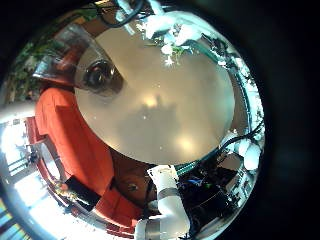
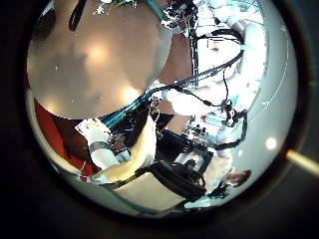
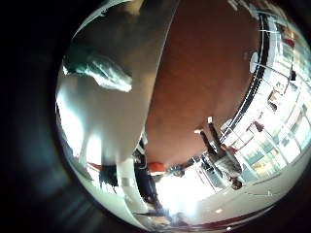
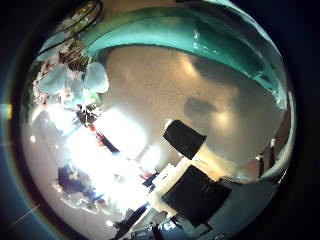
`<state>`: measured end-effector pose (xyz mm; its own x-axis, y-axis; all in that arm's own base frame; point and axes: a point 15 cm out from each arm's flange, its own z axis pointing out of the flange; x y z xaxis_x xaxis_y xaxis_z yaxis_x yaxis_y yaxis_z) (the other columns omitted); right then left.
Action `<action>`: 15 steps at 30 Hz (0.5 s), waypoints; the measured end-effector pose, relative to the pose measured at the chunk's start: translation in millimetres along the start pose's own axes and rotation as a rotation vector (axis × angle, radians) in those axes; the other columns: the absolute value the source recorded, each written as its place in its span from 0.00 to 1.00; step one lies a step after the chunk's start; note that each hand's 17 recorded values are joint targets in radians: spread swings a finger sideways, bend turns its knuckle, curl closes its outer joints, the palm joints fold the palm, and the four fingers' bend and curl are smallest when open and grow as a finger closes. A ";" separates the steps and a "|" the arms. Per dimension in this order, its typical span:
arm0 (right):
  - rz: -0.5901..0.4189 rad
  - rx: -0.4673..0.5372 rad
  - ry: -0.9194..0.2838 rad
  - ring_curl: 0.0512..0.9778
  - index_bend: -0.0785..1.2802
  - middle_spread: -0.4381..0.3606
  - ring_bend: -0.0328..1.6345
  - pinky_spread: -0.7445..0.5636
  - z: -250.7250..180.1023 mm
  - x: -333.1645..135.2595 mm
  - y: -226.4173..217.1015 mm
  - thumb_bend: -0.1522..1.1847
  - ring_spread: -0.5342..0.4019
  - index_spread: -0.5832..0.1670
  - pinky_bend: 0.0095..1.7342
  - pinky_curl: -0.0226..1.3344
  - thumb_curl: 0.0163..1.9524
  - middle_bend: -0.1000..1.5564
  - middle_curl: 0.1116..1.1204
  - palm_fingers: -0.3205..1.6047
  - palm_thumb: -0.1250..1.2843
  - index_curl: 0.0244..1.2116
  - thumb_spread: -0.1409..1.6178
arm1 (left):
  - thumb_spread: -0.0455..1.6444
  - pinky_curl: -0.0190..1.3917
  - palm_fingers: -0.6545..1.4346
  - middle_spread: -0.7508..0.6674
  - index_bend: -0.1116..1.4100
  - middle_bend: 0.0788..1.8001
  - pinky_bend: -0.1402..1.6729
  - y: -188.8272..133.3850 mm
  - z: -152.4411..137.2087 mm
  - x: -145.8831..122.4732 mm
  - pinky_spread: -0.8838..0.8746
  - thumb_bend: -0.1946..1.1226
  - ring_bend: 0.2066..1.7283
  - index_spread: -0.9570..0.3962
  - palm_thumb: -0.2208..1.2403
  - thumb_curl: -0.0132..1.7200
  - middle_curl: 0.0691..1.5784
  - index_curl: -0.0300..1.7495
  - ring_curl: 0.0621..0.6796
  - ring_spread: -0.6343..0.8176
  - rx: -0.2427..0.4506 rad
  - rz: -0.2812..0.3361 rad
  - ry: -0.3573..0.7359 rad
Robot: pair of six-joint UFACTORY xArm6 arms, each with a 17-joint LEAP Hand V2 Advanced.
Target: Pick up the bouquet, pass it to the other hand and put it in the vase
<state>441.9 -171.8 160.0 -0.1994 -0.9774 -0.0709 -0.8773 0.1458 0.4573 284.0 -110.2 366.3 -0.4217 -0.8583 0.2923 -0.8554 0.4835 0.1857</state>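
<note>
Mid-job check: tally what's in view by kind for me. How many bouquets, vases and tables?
bouquet: 1
vase: 1, standing on the table
table: 1
Total: 3

Tabletop [image 1: 170, 110]: bare across the middle; I could pass freely there.
Vase [image 1: 98, 73]: stands near the rim, ten o'clock from the table's centre.
Bouquet [image 1: 170, 35]: at the rim, twelve o'clock, apart from the vase.
</note>
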 end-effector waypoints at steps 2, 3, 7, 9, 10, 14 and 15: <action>0.000 -0.009 -0.001 0.22 0.20 0.42 0.47 0.71 4.4 0.0 -2.6 0.10 0.42 0.36 0.20 0.16 0.18 0.29 0.29 0.43 0.45 0.28 0.68 | 0.72 0.22 0.39 0.82 0.20 0.06 0.18 0.0 0.4 0.1 0.79 0.13 0.16 0.74 0.36 0.19 0.15 0.24 0.20 0.82 -0.003 -0.001 0.001; 0.000 -0.008 -0.001 0.22 0.21 0.39 0.48 0.69 4.2 0.2 -3.6 0.10 0.40 0.36 0.19 0.15 0.18 0.29 0.29 0.45 0.45 0.29 0.68 | 0.72 0.22 0.39 0.82 0.20 0.06 0.18 -0.4 0.4 0.0 0.79 0.13 0.16 0.74 0.36 0.19 0.15 0.24 0.21 0.82 -0.002 -0.001 0.000; -0.001 0.006 0.009 0.24 0.22 0.29 0.53 0.60 -1.5 1.8 -13.6 0.11 0.32 0.31 0.21 0.14 0.19 0.34 0.32 0.58 0.49 0.30 0.68 | 0.72 0.22 0.39 0.82 0.20 0.06 0.18 -0.1 0.5 0.5 0.79 0.13 0.16 0.74 0.36 0.19 0.15 0.24 0.21 0.82 -0.003 -0.007 0.001; -0.015 0.004 0.022 0.26 0.26 0.20 0.56 0.51 -3.1 -5.7 -15.5 0.11 0.28 0.27 0.23 0.13 0.19 0.38 0.35 0.73 0.52 0.31 0.68 | 0.72 0.22 0.39 0.82 0.20 0.06 0.18 0.0 0.5 0.1 0.79 0.13 0.16 0.74 0.36 0.19 0.15 0.24 0.21 0.82 -0.004 -0.004 -0.001; -0.021 0.004 0.027 0.28 0.29 0.19 0.57 0.46 -3.4 -9.1 -16.2 0.12 0.27 0.25 0.27 0.14 0.19 0.40 0.37 0.81 0.54 0.33 0.68 | 0.72 0.22 0.39 0.82 0.20 0.06 0.18 0.4 0.1 -0.5 0.79 0.13 0.16 0.74 0.36 0.19 0.15 0.24 0.21 0.82 -0.003 -0.006 -0.003; -0.034 0.053 0.042 0.37 0.47 0.19 0.64 0.30 -22.2 -18.8 -14.3 0.12 0.28 0.23 0.43 0.23 0.21 0.54 0.48 0.91 0.63 0.45 0.67 | 0.72 0.22 0.39 0.82 0.20 0.06 0.18 1.6 -0.9 -0.3 0.79 0.13 0.15 0.74 0.36 0.19 0.15 0.24 0.21 0.82 0.000 -0.006 -0.003; -0.033 0.077 0.043 0.40 0.51 0.19 0.67 0.29 -28.5 -19.1 -14.3 0.12 0.28 0.23 0.47 0.25 0.21 0.57 0.50 0.90 0.64 0.48 0.67 | 0.72 0.22 0.39 0.82 0.20 0.06 0.18 1.8 -0.7 -0.5 0.79 0.13 0.15 0.74 0.36 0.19 0.15 0.24 0.21 0.82 0.000 -0.007 -0.003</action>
<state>470.7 -159.6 180.1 -0.1522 -0.9872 -0.0465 -0.9143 0.1228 0.3860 282.9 -108.8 367.2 -0.4170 -0.8620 0.2883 -0.8582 0.4779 0.1876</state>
